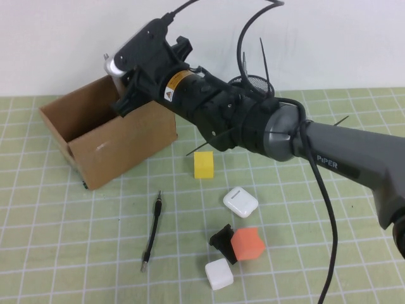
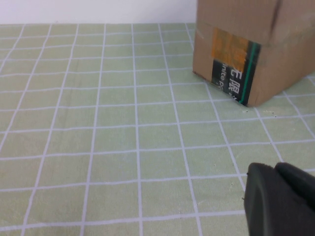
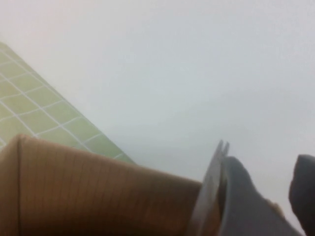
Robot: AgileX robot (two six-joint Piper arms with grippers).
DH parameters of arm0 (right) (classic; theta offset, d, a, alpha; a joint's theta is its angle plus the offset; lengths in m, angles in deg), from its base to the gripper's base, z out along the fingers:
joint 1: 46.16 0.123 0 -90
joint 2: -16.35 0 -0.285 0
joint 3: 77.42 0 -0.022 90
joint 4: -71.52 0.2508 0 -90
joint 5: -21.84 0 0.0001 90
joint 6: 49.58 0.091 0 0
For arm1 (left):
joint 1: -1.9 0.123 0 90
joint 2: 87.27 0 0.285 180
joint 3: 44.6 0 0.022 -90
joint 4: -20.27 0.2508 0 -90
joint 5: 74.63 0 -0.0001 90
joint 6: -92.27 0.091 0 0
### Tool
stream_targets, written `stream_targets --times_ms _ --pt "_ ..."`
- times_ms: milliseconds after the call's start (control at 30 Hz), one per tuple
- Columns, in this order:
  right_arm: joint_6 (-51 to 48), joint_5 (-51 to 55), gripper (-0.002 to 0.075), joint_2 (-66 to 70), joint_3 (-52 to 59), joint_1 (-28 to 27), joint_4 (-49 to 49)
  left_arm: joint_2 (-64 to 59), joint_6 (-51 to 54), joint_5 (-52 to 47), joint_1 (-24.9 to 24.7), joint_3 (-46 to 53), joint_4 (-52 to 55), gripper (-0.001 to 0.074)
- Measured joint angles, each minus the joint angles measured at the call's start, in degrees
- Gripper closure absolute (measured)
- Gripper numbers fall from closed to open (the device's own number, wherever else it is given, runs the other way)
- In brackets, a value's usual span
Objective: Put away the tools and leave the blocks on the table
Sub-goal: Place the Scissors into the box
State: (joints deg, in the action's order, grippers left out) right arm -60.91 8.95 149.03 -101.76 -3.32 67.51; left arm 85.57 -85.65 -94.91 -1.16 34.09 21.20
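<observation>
My right gripper [image 1: 124, 95] hangs over the open top of the cardboard box [image 1: 107, 136]. In the right wrist view the gripper [image 3: 266, 164] has the steel blades of the scissors [image 3: 211, 182] lying along one finger, above the box wall [image 3: 98, 196]; the red handles are hidden. The thin black rod [image 1: 152, 231] lies on the green grid table [image 1: 63, 253] in front of the box. The yellow block [image 1: 204, 164], orange block [image 1: 247, 244], white block [image 1: 219, 274] and black chunk [image 1: 221, 239] lie to its right. The driver is out of view. My left gripper [image 2: 278, 169] is shut and empty, low over the table.
A rounded white case [image 1: 240, 202] lies between the yellow and orange blocks. A black mesh cup [image 1: 255, 82] stands behind my right arm. The left wrist view shows the box's corner [image 2: 246, 54] at the far side. A white wall lies behind the table.
</observation>
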Motion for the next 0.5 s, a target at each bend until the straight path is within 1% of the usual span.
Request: stream_targets --times_ms 233,333,433,500 --pt "-0.69 4.42 0.0532 -2.28 0.00 0.00 -0.09 0.00 0.00 0.00 0.00 0.00 0.00 0.0739" --pt "-0.69 9.11 0.0532 -4.45 0.00 0.00 -0.09 0.00 0.00 0.00 0.00 0.00 0.00 0.0739" --pt "-1.02 16.09 0.0535 -7.40 0.00 0.00 -0.40 0.00 0.00 0.00 0.00 0.00 0.00 0.0739" --pt "-1.44 20.89 0.0557 -9.70 0.00 0.00 -1.71 0.00 0.00 0.00 0.00 0.00 0.00 0.0739"
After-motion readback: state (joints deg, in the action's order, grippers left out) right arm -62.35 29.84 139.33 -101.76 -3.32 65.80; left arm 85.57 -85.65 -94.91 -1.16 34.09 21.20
